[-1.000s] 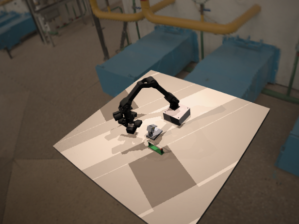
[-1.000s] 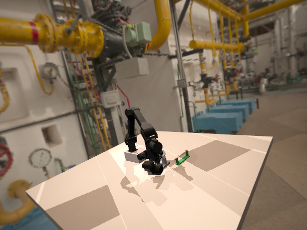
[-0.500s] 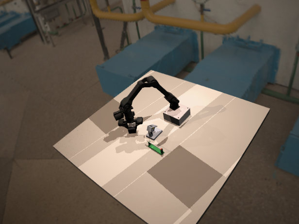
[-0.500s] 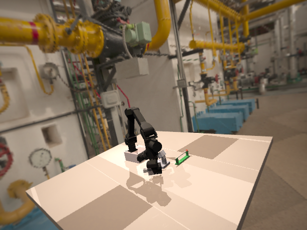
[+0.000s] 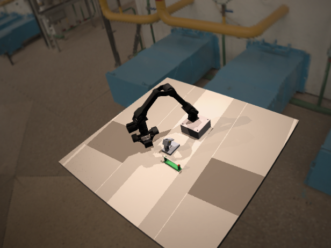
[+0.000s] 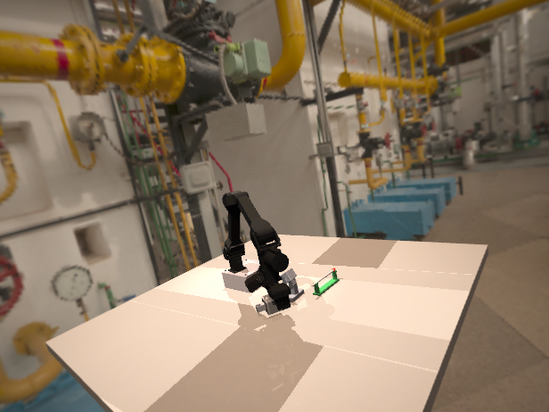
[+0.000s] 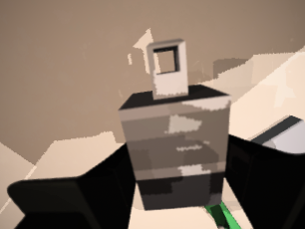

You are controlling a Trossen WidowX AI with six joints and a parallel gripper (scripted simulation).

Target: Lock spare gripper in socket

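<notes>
My gripper (image 5: pixel 145 138) (image 6: pixel 274 303) (image 7: pixel 171 135) is shut on the spare gripper, a grey block with a dark lower band (image 6: pixel 272 306) (image 7: pixel 174 141). Its light spigot (image 6: pixel 260 308) (image 7: pixel 170 85) with a square hole points away from my fingers. I hold it above the table, beside the mount and apart from it. The mount (image 5: pixel 170 148) (image 6: pixel 296 294) is a grey base plate with a tilted grey socket (image 5: pixel 166 142) (image 6: pixel 289 276) on a post. No pin shows in the socket. The thin lock pin (image 6: pixel 324 276) (image 5: pixel 179 165) lies across the green rack's two posts, its red end (image 6: pixel 334 269) at one side.
The green rack (image 5: pixel 172 164) (image 6: pixel 326 286) (image 7: pixel 224 215) stands on the table near the mount. The arm's pale base box (image 5: pixel 203 125) (image 6: pixel 233 280) is behind the mount. A corner of a grey plate (image 7: pixel 286 136) shows at the right of the wrist view.
</notes>
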